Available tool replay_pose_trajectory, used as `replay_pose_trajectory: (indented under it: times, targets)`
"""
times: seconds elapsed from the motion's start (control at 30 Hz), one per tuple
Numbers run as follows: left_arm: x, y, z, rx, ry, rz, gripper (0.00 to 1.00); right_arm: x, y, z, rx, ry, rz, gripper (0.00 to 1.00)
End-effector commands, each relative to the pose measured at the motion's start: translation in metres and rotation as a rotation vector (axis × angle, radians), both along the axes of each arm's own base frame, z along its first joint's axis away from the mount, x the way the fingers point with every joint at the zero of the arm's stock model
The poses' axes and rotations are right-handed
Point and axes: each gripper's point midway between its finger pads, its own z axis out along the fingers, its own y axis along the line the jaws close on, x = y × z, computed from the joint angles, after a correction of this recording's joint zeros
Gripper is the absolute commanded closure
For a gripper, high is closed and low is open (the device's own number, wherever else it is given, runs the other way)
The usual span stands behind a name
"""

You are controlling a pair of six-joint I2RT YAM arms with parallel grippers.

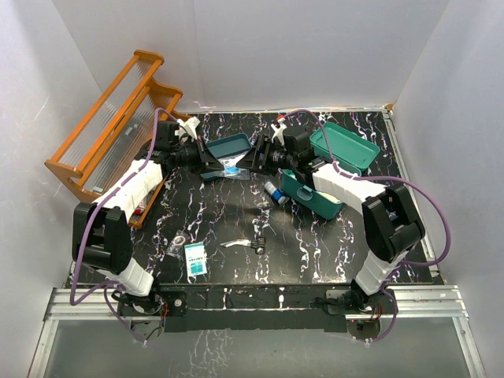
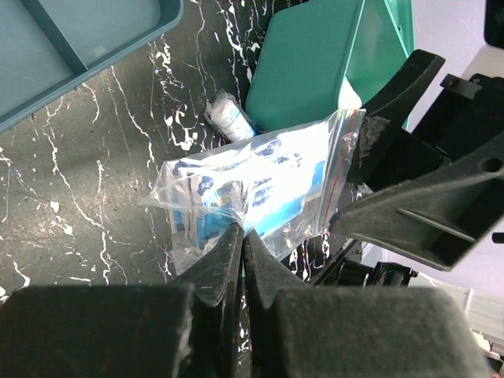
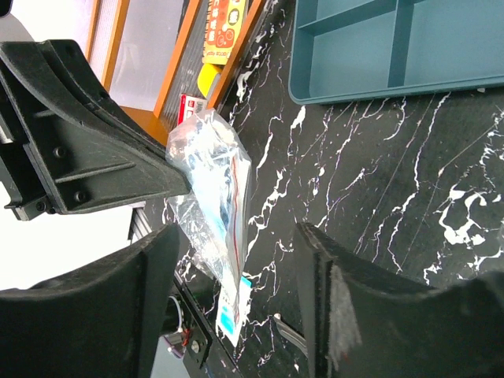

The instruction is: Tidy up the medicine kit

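My left gripper point(image 2: 240, 236) is pressed together on the lower edge of the clear zip bag point(image 2: 252, 189) of blue-and-white sachets, holding it up off the table point(image 1: 315, 252) near the middle of the far edge. My right gripper point(image 3: 236, 228) faces it with fingers spread, one on each side of the bag and not yet touching it.

The medicine kit point(image 1: 309, 197) lies open toward the right edge, partly under my right forearm. Its lid point(image 1: 346, 146) sits near the far right corner. I can't tell from above whether the two are joined, since the arm covers the seam.

I read this as a handover. To do it well I'd ease the right fingers further along the bag so they bite flat plastic and sachets rather than a loose corner. I'd close firmly before the left lets go, then release slowly, as the film is slippery. The blue tray point(image 1: 228, 146) sits close behind, so I'd swing toward the kit with the bag raised.
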Motion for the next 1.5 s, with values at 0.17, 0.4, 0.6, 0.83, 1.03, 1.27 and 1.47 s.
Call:
replay_pose_trajectory:
  times: [0.17,0.4,0.6,0.83,1.03,1.27,1.47]
  targets:
    - [-0.010,-0.003,0.030,-0.028,-0.064,-0.038,1.00,0.006,0.022,0.049,0.185,-0.085,0.048,0.73]
    - [-0.009,0.003,0.027,0.006,-0.059,-0.002,0.93,0.005,0.019,0.051,0.201,-0.091,0.034,0.94]
    - [-0.008,0.022,0.002,0.133,-0.023,0.063,0.59,0.006,0.007,0.067,0.201,-0.128,-0.002,1.00]
    - [-0.009,0.034,-0.018,0.228,0.003,0.061,0.49,0.013,-0.029,0.080,0.171,-0.150,-0.075,1.00]
    - [-0.005,0.034,-0.018,0.235,-0.013,0.054,0.44,0.016,-0.072,0.089,0.073,-0.184,-0.188,1.00]
    - [-0.005,0.033,-0.026,0.240,-0.003,0.049,0.44,0.009,-0.155,0.096,-0.016,-0.169,-0.377,1.00]
    - [-0.005,0.030,-0.035,0.215,0.020,0.049,0.44,-0.014,-0.229,0.089,-0.163,-0.097,-0.625,1.00]
